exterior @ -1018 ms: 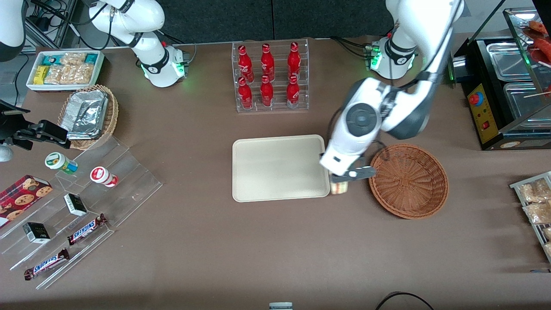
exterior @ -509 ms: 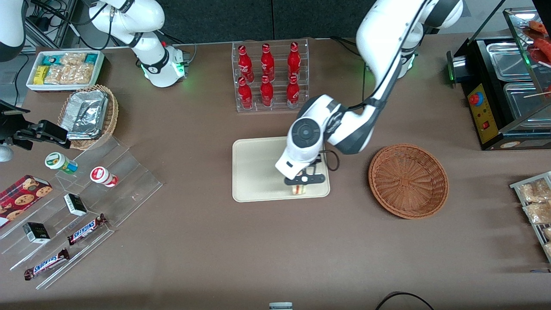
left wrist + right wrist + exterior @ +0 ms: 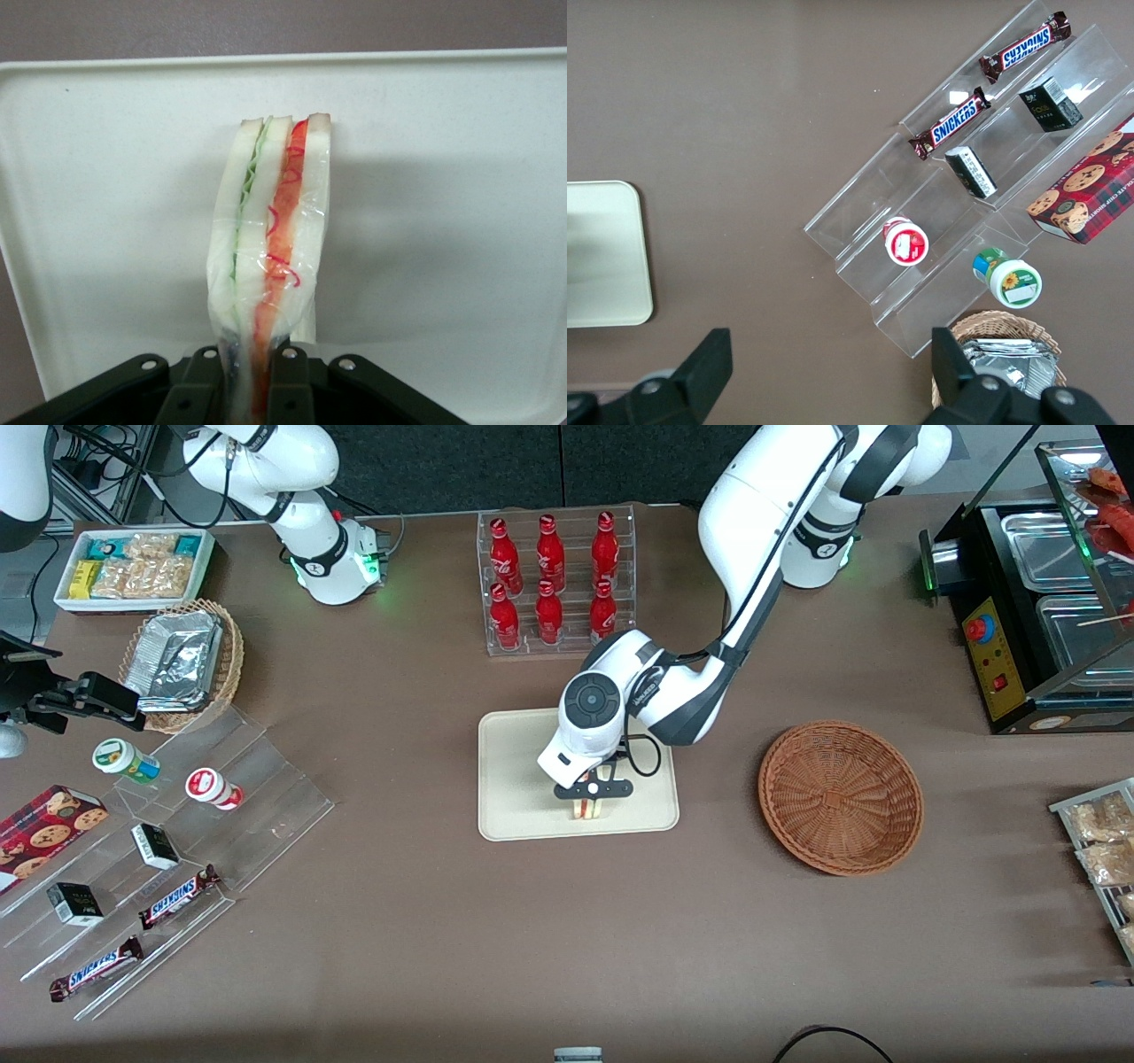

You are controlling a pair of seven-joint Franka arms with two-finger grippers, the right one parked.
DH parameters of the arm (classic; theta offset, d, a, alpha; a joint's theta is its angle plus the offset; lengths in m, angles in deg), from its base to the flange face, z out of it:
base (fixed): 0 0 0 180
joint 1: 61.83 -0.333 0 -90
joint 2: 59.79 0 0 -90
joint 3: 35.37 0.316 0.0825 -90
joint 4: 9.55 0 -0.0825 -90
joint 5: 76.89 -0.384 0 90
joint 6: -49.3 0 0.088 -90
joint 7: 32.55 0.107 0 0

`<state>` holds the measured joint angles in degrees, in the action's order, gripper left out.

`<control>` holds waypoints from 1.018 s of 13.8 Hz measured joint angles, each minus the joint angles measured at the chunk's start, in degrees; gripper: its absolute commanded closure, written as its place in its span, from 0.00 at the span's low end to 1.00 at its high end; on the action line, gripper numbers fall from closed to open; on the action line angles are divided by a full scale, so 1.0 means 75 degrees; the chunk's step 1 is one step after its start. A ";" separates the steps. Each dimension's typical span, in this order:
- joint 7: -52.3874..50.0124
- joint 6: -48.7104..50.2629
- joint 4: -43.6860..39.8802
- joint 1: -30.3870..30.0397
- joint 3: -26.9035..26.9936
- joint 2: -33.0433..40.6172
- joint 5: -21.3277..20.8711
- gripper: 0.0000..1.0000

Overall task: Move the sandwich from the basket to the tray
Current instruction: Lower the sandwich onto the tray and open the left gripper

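We log the pincer [image 3: 592, 795] clamped on the wrapped sandwich [image 3: 270, 239], holding it upright over the tray [image 3: 523, 779], near the tray's edge closest to the front camera. The basket [image 3: 840, 797] sits on the desk [image 3: 567, 921], apart from the tray, toward the working arm's end.

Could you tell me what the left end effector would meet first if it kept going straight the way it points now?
Probably the tray. The left end effector, shut on the sandwich, points down at it, so the sandwich's free end would touch first; the remaining gap is unclear.
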<state>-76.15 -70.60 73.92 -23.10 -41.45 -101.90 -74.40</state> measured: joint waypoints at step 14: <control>-0.0188 0.0014 -0.0238 -0.0002 -0.0127 -0.0175 0.0006 0.00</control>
<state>-77.56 -70.50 72.14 -23.11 -42.41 -103.21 -74.36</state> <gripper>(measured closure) 0.053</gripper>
